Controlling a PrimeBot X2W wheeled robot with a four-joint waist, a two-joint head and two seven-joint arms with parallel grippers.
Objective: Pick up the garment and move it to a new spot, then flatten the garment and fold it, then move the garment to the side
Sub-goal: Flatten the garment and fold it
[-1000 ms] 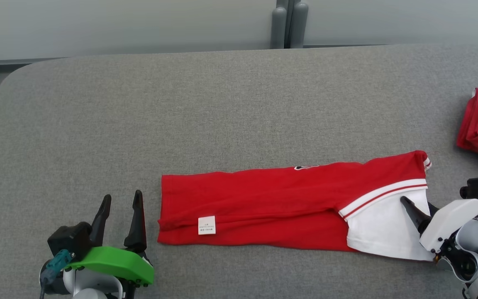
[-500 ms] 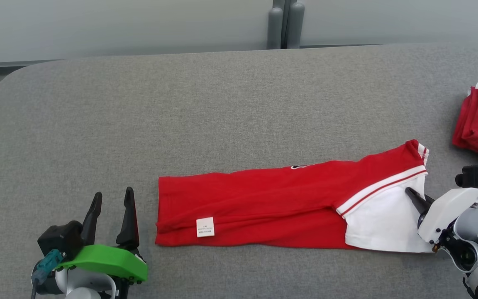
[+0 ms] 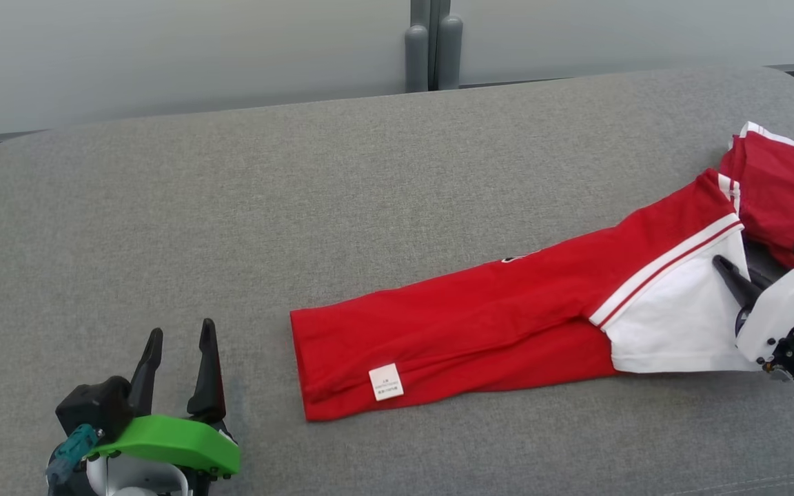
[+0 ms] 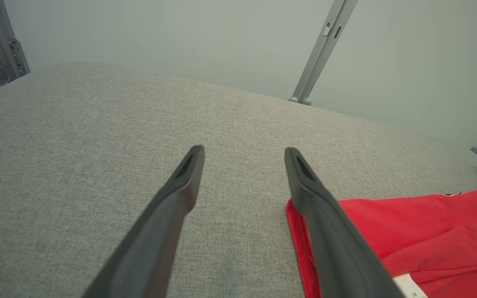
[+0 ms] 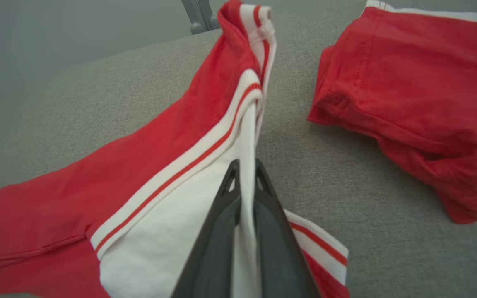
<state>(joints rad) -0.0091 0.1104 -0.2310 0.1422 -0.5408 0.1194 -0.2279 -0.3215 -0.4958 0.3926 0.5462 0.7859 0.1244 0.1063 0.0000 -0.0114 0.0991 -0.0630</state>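
Observation:
The garment [image 3: 493,310] is a red shirt with a white panel and striped trim, folded into a long band that lies slanting across the grey table [image 3: 300,200]. My right gripper [image 3: 722,266] is shut on its white right end, and in the right wrist view the white cloth [image 5: 244,194] is pinched between the two dark fingers. A small white label [image 3: 386,381] shows near the garment's left end. My left gripper [image 3: 180,337] stands open at the lower left, a little left of the garment's left edge [image 4: 300,236], holding nothing.
A second folded red garment [image 3: 779,193] lies at the table's right edge, just past the held end, also in the right wrist view [image 5: 412,82]. Grey posts [image 3: 431,48] stand behind the table's far edge.
My right gripper has shut on the garment's white end and drawn it up and to the right, so the band now slants. The camera has also turned to the right.

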